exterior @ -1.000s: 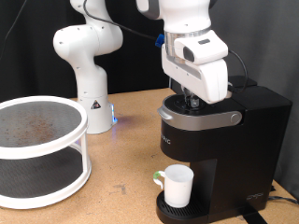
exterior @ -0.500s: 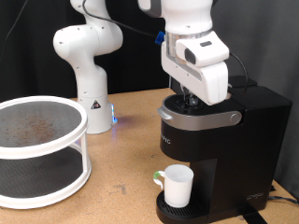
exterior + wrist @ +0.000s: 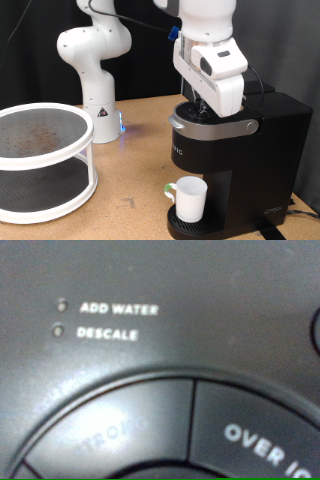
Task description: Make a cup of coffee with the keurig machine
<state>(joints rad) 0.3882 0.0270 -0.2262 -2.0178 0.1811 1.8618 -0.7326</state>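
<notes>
Up close, keurig machine (image 3: pixel 160 390) button labels, outside, cup (image 3: pixel 189 197) beneath.

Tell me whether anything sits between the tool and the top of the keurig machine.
Nothing visible does. The tool hangs directly over the keurig machine, close to its round button top, and the wrist view shows only that panel. The cup stands below on the drip base, out of the way.
</notes>
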